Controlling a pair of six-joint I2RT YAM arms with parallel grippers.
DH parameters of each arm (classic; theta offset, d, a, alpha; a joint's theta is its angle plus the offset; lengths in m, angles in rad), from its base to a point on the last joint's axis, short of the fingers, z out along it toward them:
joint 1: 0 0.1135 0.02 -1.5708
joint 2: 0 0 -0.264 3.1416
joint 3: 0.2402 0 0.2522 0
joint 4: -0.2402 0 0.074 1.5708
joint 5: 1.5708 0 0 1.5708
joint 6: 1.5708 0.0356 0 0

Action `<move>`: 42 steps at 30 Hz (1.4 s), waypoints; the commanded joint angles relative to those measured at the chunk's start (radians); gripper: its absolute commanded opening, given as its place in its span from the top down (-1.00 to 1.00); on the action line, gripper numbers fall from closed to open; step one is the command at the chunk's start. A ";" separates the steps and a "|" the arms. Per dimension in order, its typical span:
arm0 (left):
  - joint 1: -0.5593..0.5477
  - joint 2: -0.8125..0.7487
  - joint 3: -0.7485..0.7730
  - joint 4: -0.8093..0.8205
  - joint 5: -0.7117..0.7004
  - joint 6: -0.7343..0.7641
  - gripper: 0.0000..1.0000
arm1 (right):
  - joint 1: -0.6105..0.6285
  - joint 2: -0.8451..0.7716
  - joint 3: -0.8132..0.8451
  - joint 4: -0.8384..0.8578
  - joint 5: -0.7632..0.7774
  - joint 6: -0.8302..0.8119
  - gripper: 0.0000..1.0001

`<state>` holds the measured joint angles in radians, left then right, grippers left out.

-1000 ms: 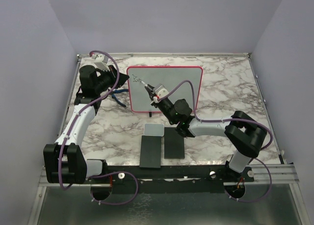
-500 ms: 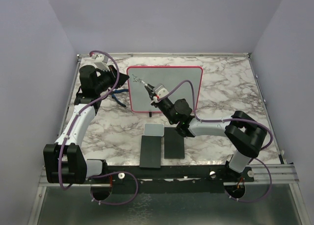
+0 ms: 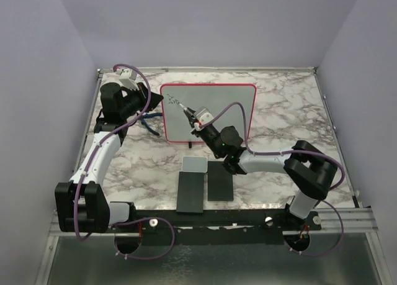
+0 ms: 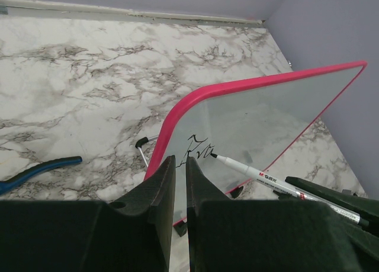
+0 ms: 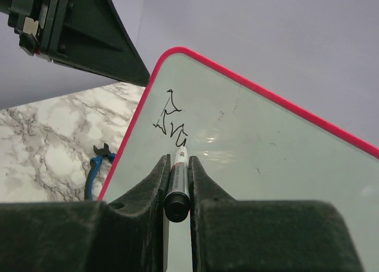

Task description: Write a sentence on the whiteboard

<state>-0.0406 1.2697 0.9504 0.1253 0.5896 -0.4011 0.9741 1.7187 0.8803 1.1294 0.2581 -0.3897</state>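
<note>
The whiteboard (image 3: 217,111) with its red-pink rim stands tilted at the back middle of the table. A few thin dark strokes of the sentence (image 3: 172,100) sit near its upper left corner, and they also show in the left wrist view (image 4: 198,147) and the right wrist view (image 5: 169,121). My right gripper (image 3: 200,120) is shut on a white marker (image 5: 177,177). The marker's tip touches the board at the right end of the strokes. My left gripper (image 4: 177,165) is shut on the board's left edge, near the top.
Blue-handled pliers (image 3: 149,125) lie on the marble table left of the board. A small grey-white pad (image 3: 194,164) and two black slabs (image 3: 190,192) (image 3: 220,184) lie in front, near my right arm. Purple walls close in both sides.
The right gripper and marker have shifted very slightly along the board. The left arm and the board have not moved.
</note>
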 commanded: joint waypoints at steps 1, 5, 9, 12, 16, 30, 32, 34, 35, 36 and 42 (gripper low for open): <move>-0.001 -0.026 -0.010 0.005 -0.004 0.009 0.74 | -0.002 -0.005 -0.029 0.000 0.040 0.019 0.99; -0.001 -0.024 -0.010 0.004 -0.004 0.007 0.74 | -0.002 -0.009 -0.041 0.004 0.045 0.020 0.99; -0.001 -0.024 -0.010 0.004 -0.004 0.008 0.74 | -0.001 -0.010 -0.038 0.012 0.046 0.011 0.99; -0.001 -0.023 -0.009 0.004 -0.004 0.008 0.74 | -0.002 -0.016 -0.034 0.012 0.038 0.008 0.99; -0.001 -0.023 -0.010 0.004 -0.004 0.007 0.74 | -0.002 -0.049 -0.050 0.017 -0.002 0.017 0.99; -0.001 -0.029 -0.013 0.006 -0.004 0.006 0.74 | 0.000 -0.087 -0.032 -0.006 -0.039 0.012 0.99; -0.001 -0.029 -0.013 0.006 -0.004 0.007 0.74 | 0.000 -0.080 -0.027 -0.006 -0.039 0.012 0.99; 0.000 -0.029 -0.013 0.006 -0.004 0.007 0.74 | 0.000 -0.078 -0.027 -0.004 -0.044 0.013 0.99; 0.000 -0.029 -0.013 0.005 -0.004 0.008 0.74 | 0.000 -0.076 -0.024 -0.006 -0.045 0.014 0.99; 0.000 -0.028 -0.013 0.005 -0.004 0.008 0.74 | 0.001 -0.074 -0.022 -0.009 -0.047 0.014 0.99; 0.000 -0.027 -0.013 0.005 -0.002 0.007 0.74 | 0.000 -0.054 -0.005 -0.017 -0.056 0.011 0.99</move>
<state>-0.0406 1.2697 0.9504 0.1257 0.5896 -0.4011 0.9737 1.6382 0.8444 1.1130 0.2230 -0.3687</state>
